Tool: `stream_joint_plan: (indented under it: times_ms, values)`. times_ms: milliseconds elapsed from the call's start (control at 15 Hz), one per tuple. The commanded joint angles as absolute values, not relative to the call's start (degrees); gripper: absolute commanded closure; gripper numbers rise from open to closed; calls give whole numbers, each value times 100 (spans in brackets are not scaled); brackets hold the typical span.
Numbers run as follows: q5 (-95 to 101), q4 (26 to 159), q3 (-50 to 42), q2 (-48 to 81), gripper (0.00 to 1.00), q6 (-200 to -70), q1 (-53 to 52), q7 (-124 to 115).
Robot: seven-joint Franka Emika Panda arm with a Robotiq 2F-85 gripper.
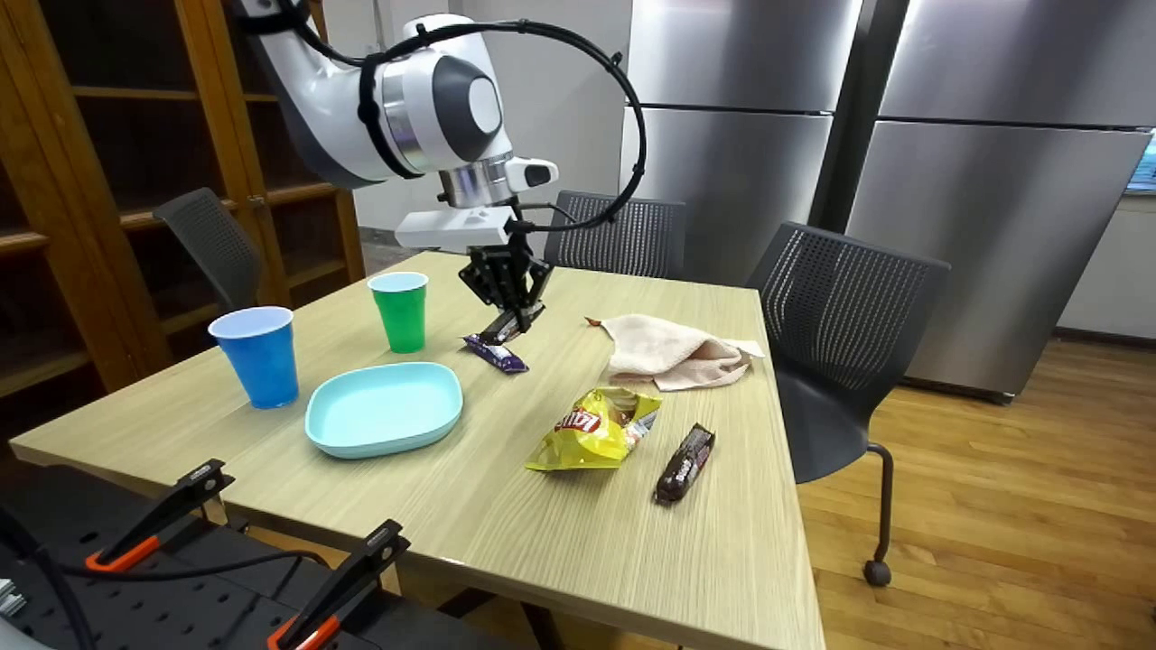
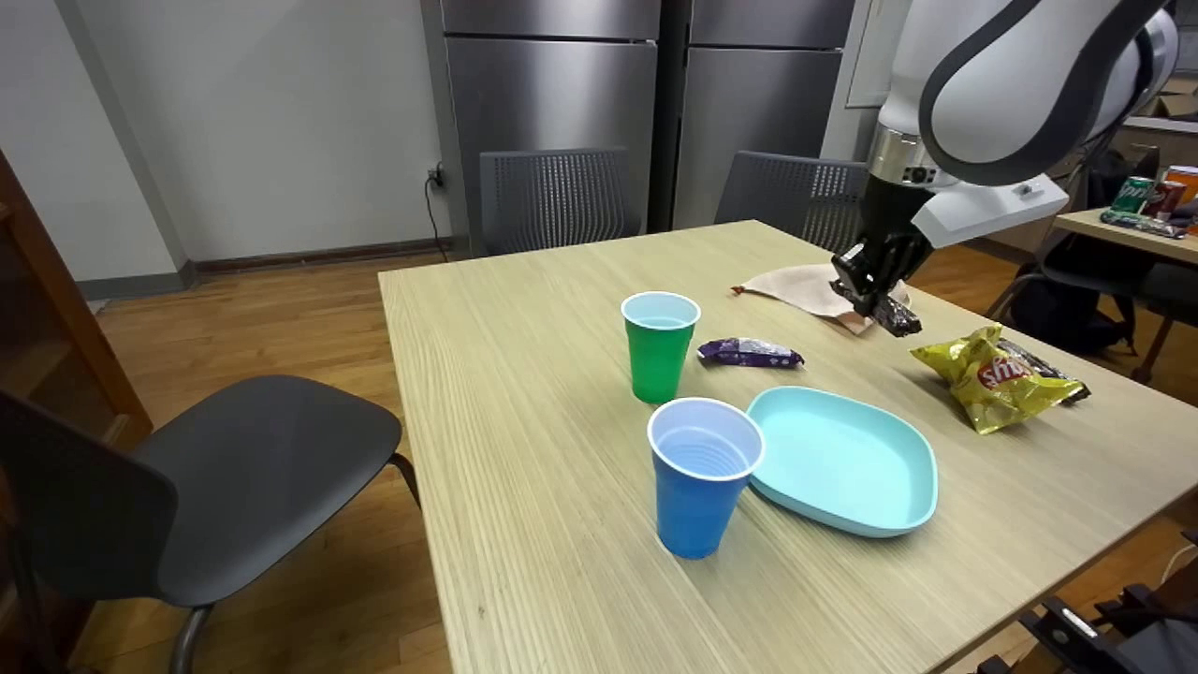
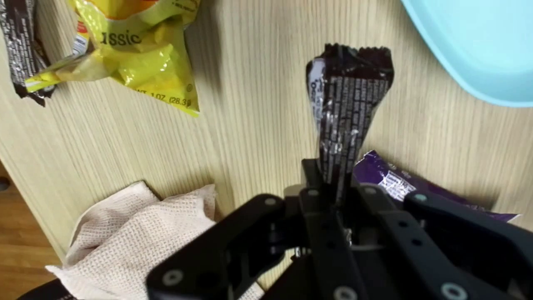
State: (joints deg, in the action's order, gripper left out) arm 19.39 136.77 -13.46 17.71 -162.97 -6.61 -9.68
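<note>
My gripper (image 3: 337, 179) is shut on a dark brown wrapped bar (image 3: 349, 104), which sticks out past the fingertips. The gripper (image 1: 521, 311) holds this bar (image 1: 506, 327) above the table; it also shows in an exterior view (image 2: 897, 318). A purple wrapped bar (image 1: 495, 353) lies on the table below and beside the gripper, partly hidden by a finger in the wrist view (image 3: 416, 185). A light blue plate (image 1: 384, 411) lies close by. A yellow chip bag (image 3: 137, 46) and a second brown bar (image 1: 685, 463) lie apart from the gripper. A pale cloth (image 3: 141, 237) lies crumpled nearby.
A green cup (image 2: 658, 360) and a blue cup (image 2: 697, 501) stand upright beside the plate. Chairs (image 1: 840, 343) stand around the table (image 1: 470, 515). Black and orange clamps (image 1: 339, 587) sit at the near table edge. Steel refrigerators (image 1: 731, 181) stand behind.
</note>
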Motion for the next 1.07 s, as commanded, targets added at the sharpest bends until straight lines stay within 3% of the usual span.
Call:
stream_joint_plan:
  times_ms: [0,1000]
  values:
    - [2373,14327,-1342,1205,97,-16549,-757,-902]
    - [3265,15754,-975,829,97,-17558,-982,-53]
